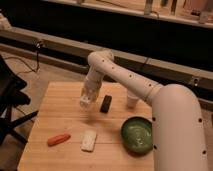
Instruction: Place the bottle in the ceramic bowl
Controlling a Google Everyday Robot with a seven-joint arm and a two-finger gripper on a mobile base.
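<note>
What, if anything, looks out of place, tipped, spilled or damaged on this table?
Nothing stands out. The tool is shut on the small whitish bottle, held well above the wooden table left of the black rectangular block; the glossy dark-green ceramic bowl sits upright at the front right, and nothing looks spilled or broken.
</note>
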